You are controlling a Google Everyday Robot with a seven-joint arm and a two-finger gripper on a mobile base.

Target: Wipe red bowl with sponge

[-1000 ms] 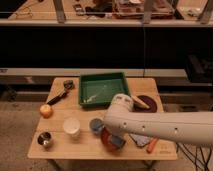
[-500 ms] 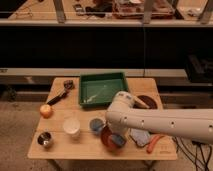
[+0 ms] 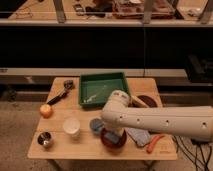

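In the camera view, a small wooden table (image 3: 90, 146) stands on a speckled floor before dark shelving, carrying a green tray (image 3: 102, 87), a white cup (image 3: 71, 126), a steel cup (image 3: 44, 139) and an orange fruit (image 3: 46, 110). The red bowl (image 3: 113, 142) sits near the front edge, right of the white cup. The gripper (image 3: 114, 135) hangs over the bowl, where the sponge (image 3: 113, 136) lies beneath it; whether it grasps the sponge I cannot tell.
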